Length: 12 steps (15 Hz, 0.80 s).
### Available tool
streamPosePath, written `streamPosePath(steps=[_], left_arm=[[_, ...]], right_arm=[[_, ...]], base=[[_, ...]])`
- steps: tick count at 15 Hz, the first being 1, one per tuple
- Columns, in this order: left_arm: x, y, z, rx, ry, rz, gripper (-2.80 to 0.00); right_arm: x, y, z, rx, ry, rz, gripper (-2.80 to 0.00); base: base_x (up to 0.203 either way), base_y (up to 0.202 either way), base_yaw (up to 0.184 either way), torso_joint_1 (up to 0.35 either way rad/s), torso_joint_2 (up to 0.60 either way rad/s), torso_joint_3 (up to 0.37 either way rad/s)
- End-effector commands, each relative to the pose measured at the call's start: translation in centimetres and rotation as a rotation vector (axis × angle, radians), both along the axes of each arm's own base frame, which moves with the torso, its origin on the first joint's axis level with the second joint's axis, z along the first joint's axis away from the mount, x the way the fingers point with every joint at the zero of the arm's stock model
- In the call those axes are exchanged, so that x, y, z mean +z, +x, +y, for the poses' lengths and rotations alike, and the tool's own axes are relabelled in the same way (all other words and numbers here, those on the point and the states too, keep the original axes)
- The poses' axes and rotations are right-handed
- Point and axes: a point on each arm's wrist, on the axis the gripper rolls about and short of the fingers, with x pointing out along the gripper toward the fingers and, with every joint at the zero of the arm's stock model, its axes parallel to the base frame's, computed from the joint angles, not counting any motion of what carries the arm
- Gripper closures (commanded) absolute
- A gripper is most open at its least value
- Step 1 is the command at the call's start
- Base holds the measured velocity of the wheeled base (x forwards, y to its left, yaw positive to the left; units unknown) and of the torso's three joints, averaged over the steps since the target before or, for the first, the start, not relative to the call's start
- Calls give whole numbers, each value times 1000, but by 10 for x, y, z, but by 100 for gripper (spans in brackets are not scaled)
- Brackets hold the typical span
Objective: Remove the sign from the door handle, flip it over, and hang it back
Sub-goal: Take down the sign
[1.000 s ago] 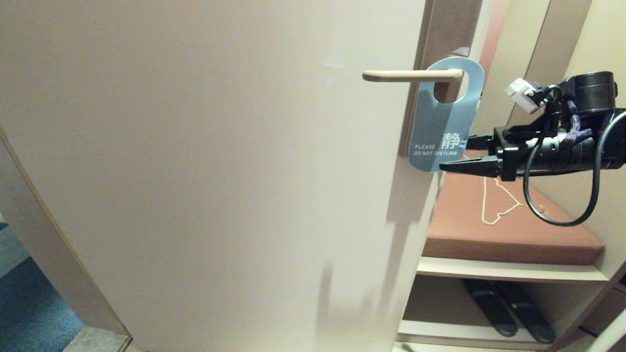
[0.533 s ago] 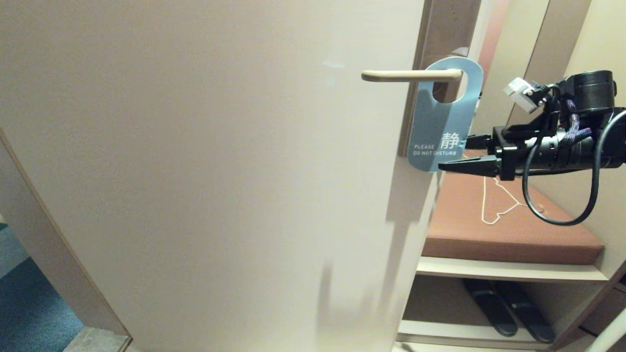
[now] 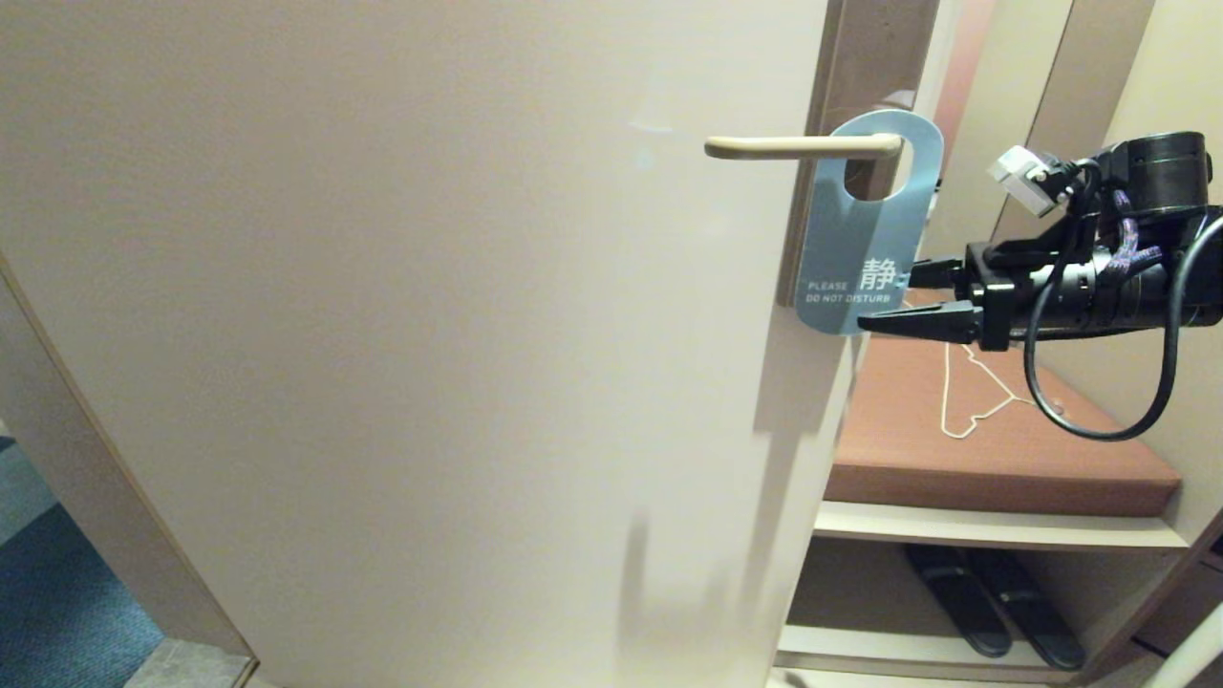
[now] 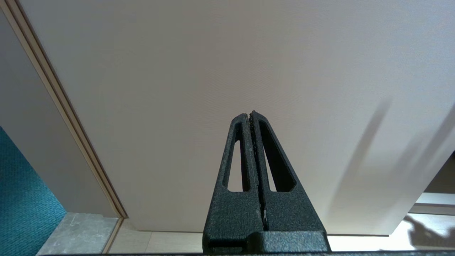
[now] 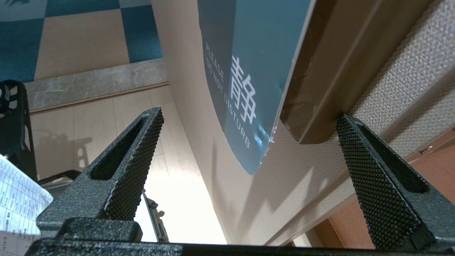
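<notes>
The sign [image 3: 865, 229] hangs from the door handle [image 3: 803, 146], its light blue "PLEASE DO NOT DISTURB" side facing out. My right gripper [image 3: 889, 301] reaches in from the right at the level of the sign's lower edge. It is open, one finger in front of the card's bottom corner and one behind. In the right wrist view the sign [image 5: 245, 78] hangs untouched between the wide-open fingers of the right gripper [image 5: 249, 119]. My left gripper [image 4: 249, 113] is shut on nothing, low down, pointing at the bare door.
The pale door [image 3: 430, 334] fills most of the view. Right of it stands a brown-topped bench [image 3: 1051, 459] with a thin white wire hanger [image 3: 965, 401] on it and black slippers [image 3: 994, 602] underneath. Blue carpet [image 3: 57, 612] lies at lower left.
The right arm has lifted very slightly by the sign's lower edge. The sign still hangs on the handle, and the left gripper stays shut.
</notes>
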Motion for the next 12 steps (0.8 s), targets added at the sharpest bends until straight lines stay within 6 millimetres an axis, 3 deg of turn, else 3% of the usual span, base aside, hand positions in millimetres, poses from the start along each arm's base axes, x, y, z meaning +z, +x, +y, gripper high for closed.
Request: streamPosePath(steps=[1, 7, 12], left_arm=[[0, 0, 0, 0, 0, 0, 0], [0, 0, 0, 0, 0, 0, 0], [0, 0, 0, 0, 0, 0, 0]], right_arm=[[5, -5, 0, 9, 3, -11, -280], [2, -17, 0, 8, 3, 11, -280], [4, -15, 1, 10, 3, -2, -280]], base=[[0, 0, 0, 0, 0, 0], [0, 0, 0, 0, 0, 0], [0, 0, 0, 0, 0, 0]])
